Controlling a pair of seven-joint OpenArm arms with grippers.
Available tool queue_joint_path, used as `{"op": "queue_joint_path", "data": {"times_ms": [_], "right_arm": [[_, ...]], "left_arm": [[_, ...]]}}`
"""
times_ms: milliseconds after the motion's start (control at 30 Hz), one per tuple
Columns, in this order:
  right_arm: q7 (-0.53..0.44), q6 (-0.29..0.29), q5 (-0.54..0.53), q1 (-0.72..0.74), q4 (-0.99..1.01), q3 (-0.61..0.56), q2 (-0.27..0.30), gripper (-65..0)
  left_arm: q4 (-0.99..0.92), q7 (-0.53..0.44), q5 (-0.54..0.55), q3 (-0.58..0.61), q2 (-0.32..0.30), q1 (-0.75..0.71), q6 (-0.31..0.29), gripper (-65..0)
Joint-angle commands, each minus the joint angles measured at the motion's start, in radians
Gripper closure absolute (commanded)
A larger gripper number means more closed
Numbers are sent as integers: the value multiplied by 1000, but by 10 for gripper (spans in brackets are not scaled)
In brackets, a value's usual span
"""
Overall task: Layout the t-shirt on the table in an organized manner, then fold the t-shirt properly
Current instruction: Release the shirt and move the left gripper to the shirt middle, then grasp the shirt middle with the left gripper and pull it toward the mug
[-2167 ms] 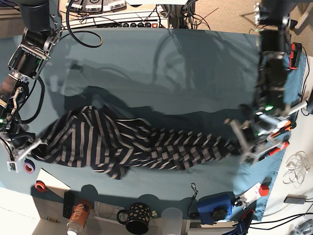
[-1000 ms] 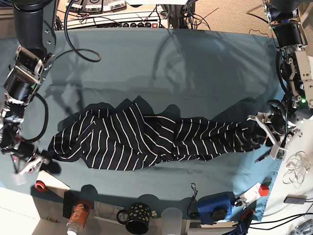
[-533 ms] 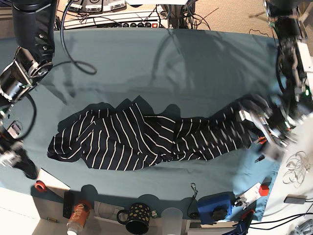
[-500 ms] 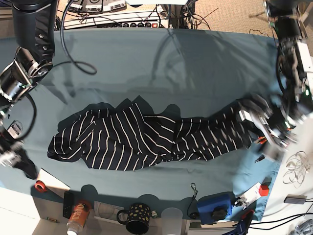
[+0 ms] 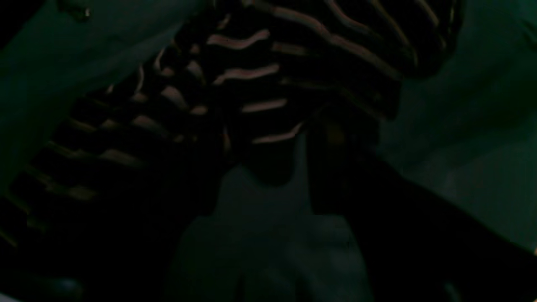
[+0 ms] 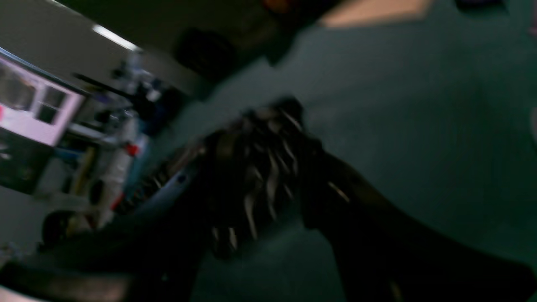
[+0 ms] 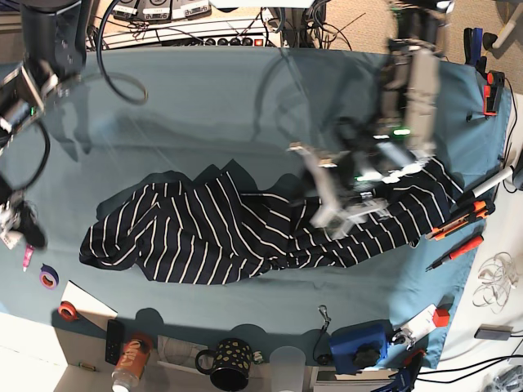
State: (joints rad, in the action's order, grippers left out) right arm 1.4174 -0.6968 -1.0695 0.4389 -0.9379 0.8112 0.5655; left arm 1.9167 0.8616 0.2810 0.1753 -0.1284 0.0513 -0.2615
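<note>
The dark striped t-shirt [image 7: 204,237] lies stretched in a long rumpled band across the teal table [image 7: 245,106], its right end spread near the table's right side. My left gripper [image 7: 339,204], blurred by motion, hangs over the shirt's right half. In the left wrist view its jaws [image 5: 260,167] stand apart, with striped fabric [image 5: 260,75] just past the tips and table cloth [image 5: 461,126] around it. My right gripper [image 7: 18,224] is at the far left, apart from the shirt's left end. Its wrist view is blurred: open fingers [image 6: 260,209] frame the distant shirt [image 6: 260,159] on the table [image 6: 419,105].
Along the front edge stand a spotted mug [image 7: 230,363], a blue box [image 7: 359,343], a can [image 7: 131,359] and tape rolls [image 7: 49,278]. Orange-handled tools [image 7: 458,220] and a red pen [image 7: 453,249] lie at the right edge. A power strip [image 7: 221,39] and cables run along the back.
My left arm has swung from the table's right edge to the middle, over the shirt, whose right end now lies spread further back. My right arm has barely shifted from its place at the far left.
</note>
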Motion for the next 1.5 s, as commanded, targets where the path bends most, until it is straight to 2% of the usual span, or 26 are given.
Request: {"op": "queue_joint_path", "data": {"times_ms": [0, 167, 367, 733, 867, 967, 1167, 1233, 1300, 1467], "right_arm": [[-21, -1, -30, 8, -18, 2, 37, -216], [-21, -1, -30, -56, -18, 2, 53, -216], [-21, -1, -30, -82, -18, 2, 53, -216], [-21, -1, -30, -82, -18, 2, 52, -216], [-21, -1, -30, -82, -18, 2, 52, -216], [-21, -1, -30, -82, -18, 2, 52, -216], [-21, -1, -30, -82, -18, 2, 52, -216], [-21, -1, -30, -82, -18, 2, 52, -216], [-21, -1, -30, -82, -18, 2, 52, -216], [-21, -1, -30, -82, -18, 2, 52, -216]], "left_arm": [[5, -23, -3, 8, 16, 21, 8, -324], [-84, -26, -24, 11, 82, 27, 7, -324], [-216, -51, -36, 12, 130, 82, 7, -324], [-439, -66, -39, 13, 134, 182, 7, -324], [-465, -66, 11, 13, 134, 183, 6, -320], [-465, -66, 10, 12, 139, 185, 7, -258], [-465, -66, 5, 12, 171, 185, 7, -9], [-465, -66, -20, 12, 177, 184, 8, 0], [-465, -66, -59, 12, 183, 184, 35, 0], [-465, -54, -80, 12, 183, 185, 94, 0]]}}
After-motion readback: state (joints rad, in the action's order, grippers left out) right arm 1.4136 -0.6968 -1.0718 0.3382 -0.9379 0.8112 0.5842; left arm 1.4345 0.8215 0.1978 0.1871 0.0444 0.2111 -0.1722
